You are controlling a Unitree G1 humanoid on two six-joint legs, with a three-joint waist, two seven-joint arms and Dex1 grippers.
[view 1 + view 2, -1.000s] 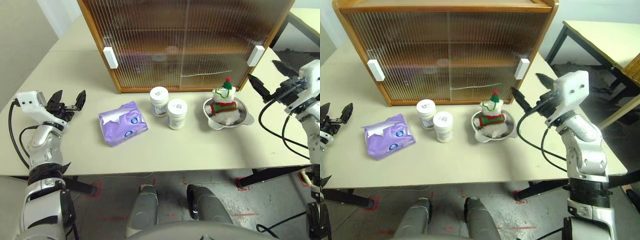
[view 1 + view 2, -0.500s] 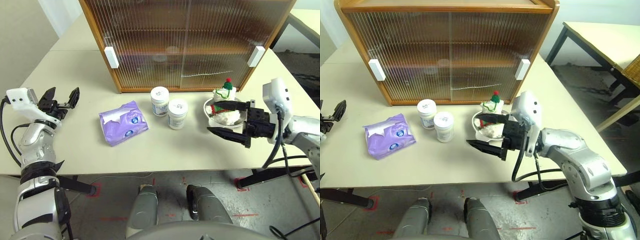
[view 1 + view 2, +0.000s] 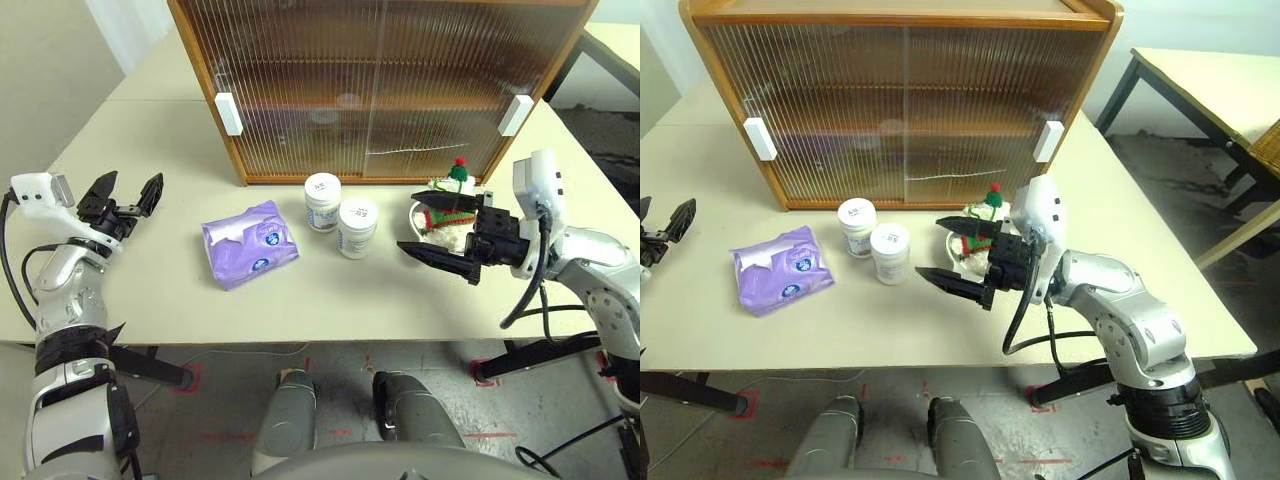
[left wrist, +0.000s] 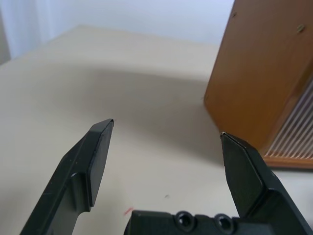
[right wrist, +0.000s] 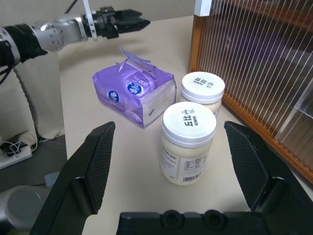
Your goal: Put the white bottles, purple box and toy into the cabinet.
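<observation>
Your right claw [image 3: 437, 226] gapes wide, levelled at the nearer of the white bottles [image 3: 357, 227] in front of the shut cabinet [image 3: 380, 80], lined up to grasp; left claw [image 3: 127, 192] wide too, idle.

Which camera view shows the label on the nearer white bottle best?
The right wrist view: the nearer white bottle stands between the open right gripper fingers, with lid print and side label facing the camera. The two eye views show it small, from above, beside the other white bottle. The left wrist view faces the cabinet.
</observation>
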